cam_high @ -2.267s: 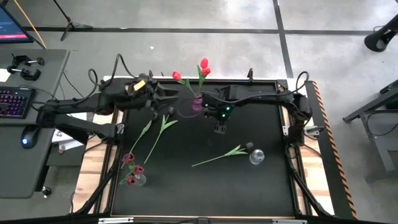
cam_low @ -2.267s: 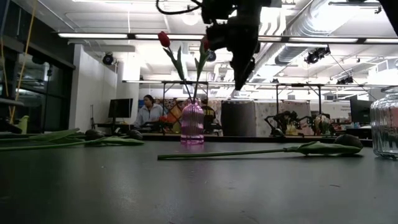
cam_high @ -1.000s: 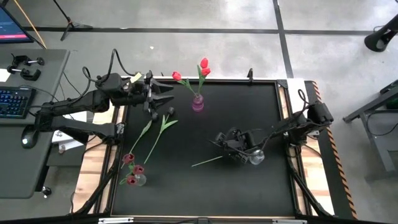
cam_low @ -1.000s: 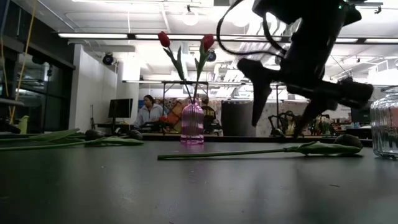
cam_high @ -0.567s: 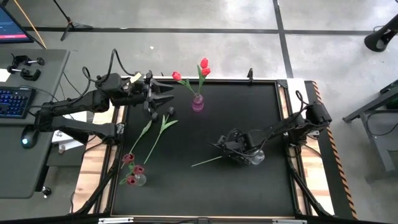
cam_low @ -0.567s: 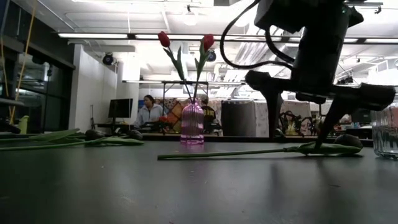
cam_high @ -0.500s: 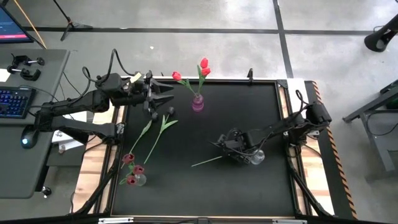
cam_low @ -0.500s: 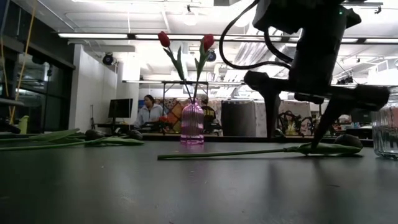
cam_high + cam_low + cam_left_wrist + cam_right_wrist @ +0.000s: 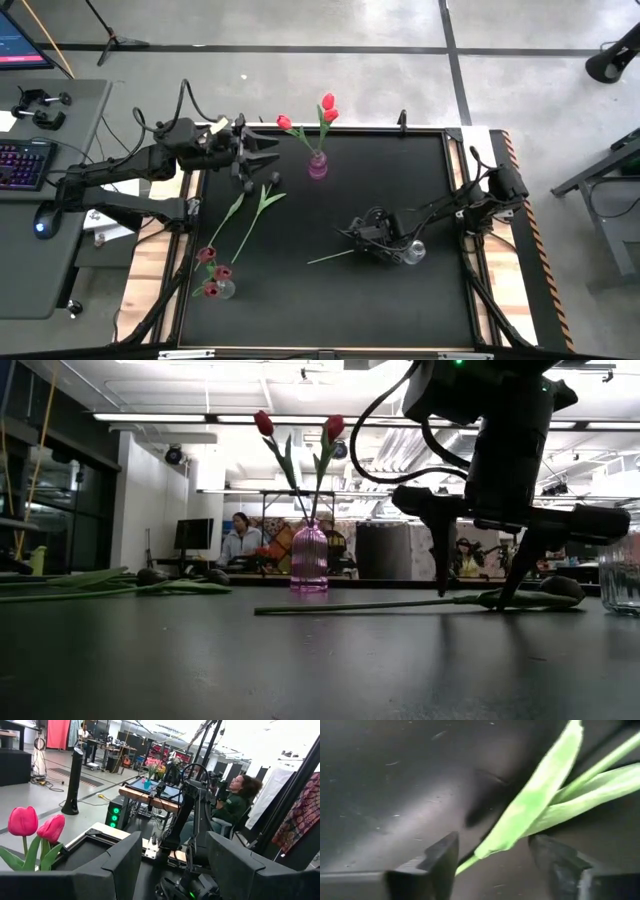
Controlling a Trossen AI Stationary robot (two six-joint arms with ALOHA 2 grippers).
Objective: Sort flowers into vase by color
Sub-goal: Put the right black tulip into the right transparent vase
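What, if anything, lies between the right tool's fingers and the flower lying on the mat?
Nothing visible. The right tool straddles the flower on the mat, one finger on each side of its stem, with only bare mat beneath.

A vase with 3 tulips was set at the table's far edge. Another vase stood near left, a third to the right, a stem beside it.
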